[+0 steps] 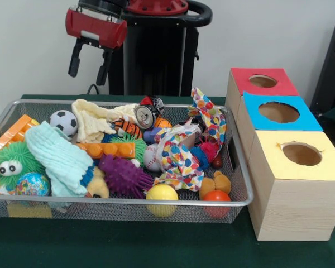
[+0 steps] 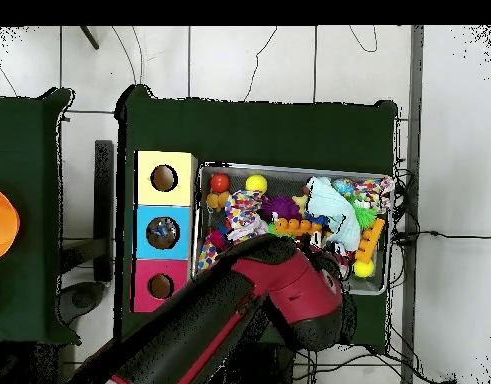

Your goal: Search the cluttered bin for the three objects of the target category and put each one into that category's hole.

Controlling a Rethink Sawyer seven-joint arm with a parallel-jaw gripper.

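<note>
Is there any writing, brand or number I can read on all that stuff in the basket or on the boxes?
None can be read.
Crushed can: printed colours on its side, too blurred to make out any words.
Three boxes, red, blue and yellow: plain coloured tops with holes, no writing.
Toys in the wire basket: no lettering visible.

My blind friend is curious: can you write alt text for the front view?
A wire-mesh bin crammed with toys, cloths and a crushed can sits on a green table. The red robot gripper hangs open above its far edge; three boxes with holes stand beside it.
</note>
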